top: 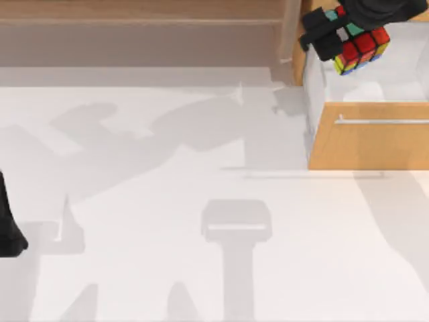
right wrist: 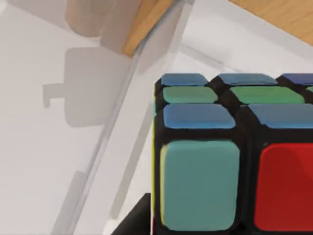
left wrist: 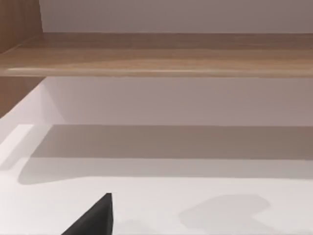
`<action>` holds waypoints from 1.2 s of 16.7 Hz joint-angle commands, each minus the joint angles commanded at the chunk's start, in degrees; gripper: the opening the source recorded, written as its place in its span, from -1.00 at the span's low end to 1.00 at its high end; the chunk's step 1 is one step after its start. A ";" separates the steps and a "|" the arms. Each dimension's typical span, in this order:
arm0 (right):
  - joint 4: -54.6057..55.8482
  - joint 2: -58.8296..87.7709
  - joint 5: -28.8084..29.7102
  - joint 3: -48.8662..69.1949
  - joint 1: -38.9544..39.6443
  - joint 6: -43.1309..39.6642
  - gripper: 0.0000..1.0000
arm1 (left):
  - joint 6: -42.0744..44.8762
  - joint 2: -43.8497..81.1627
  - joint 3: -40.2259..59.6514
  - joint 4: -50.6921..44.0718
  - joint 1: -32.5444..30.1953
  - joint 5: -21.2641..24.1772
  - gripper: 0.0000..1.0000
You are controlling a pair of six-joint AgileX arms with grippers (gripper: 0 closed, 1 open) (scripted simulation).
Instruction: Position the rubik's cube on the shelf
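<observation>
Right gripper (top: 345, 37) clamped on rubik's cube (top: 360, 47) above open drawer (top: 369, 137); shelf (top: 141, 30) lies to your left. Left gripper (top: 8, 228) parked, fingers unreadable.

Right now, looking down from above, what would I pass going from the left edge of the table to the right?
Left arm at the left edge → long wooden shelf along the back → right gripper holding the rubik's cube above the open drawer.

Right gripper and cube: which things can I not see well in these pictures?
- Right gripper, top view: cut by the upper edge; the cube hides its fingertips.
- Cube, right wrist view: cut off by the picture's edges.
- Left arm, top view: cut by the left edge.
- Shelf: far part beyond the edge.
</observation>
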 joint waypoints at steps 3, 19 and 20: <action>11.67 -5.02 5.20 -9.21 6.12 -0.45 -1.00 | 0.00 0.00 0.00 0.00 0.00 0.00 1.00; 91.46 5.17 26.18 -31.09 21.01 0.26 -1.00 | 0.00 0.00 0.00 0.00 0.00 0.00 1.00; 95.49 6.81 26.79 -31.16 21.23 0.46 -1.00 | 0.00 0.00 0.00 0.00 0.00 0.00 1.00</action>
